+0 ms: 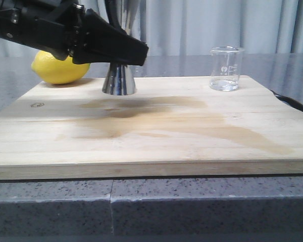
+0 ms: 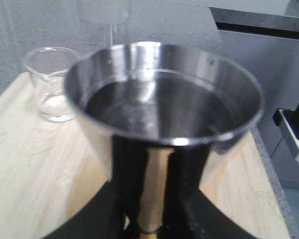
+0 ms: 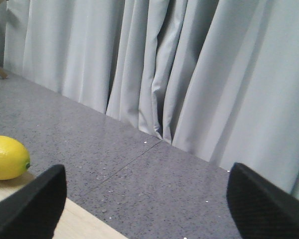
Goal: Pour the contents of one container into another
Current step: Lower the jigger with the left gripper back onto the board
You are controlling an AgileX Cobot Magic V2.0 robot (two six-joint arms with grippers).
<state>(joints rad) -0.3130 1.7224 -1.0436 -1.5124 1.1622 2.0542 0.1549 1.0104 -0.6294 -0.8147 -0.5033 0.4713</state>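
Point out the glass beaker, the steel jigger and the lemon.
glass beaker [image 1: 225, 69]: front view, on its clear side wall.
steel jigger [image 2: 159, 94]: left wrist view, on the inside of its upper cup.
lemon [image 1: 55, 70]: front view, on its yellow skin below the arm.

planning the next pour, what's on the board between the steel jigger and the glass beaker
Nothing: in the front view only bare, stained cutting board lies between the jigger and the beaker. The lemon sits on the jigger's other side.

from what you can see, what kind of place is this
Probably a mock bar or kitchen counter in a lab: a wooden cutting board on grey speckled stone, holding a lemon, steel jigger and glass beaker, with plain curtains behind.
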